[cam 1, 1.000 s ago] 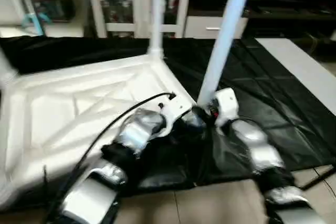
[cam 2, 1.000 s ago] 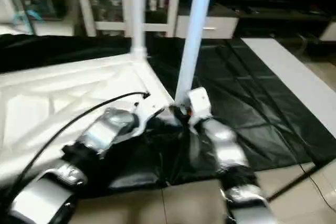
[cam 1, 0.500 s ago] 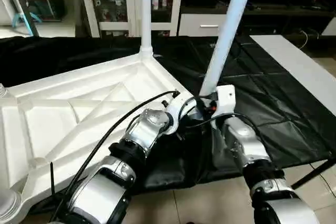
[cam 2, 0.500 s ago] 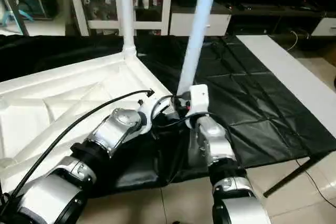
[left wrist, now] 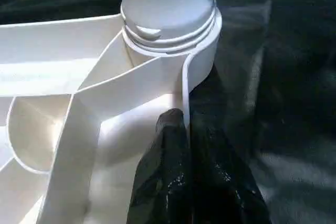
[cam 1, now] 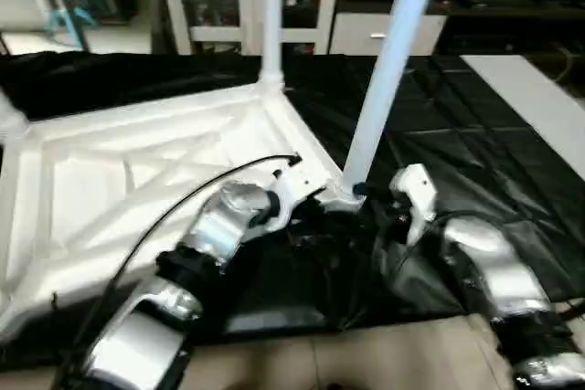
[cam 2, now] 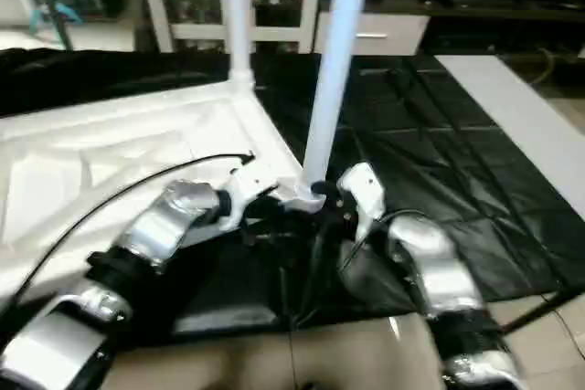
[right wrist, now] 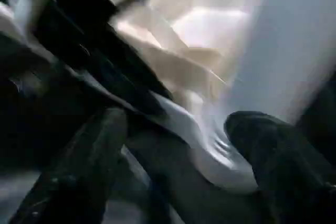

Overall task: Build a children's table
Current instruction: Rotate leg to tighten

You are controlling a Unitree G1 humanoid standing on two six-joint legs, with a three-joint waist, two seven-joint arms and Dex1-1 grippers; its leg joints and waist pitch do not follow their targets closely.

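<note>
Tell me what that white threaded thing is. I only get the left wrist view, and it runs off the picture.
Observer: It is a long table leg, standing upright in the near corner socket of the upside-down tabletop.
Operator: Is it the only one up?
Observer: No, a second leg stands at the far corner.
Operator: Where is the other arm?
Observer: The right end effector sits beside the base of the near leg, with its fingers open.
</note>
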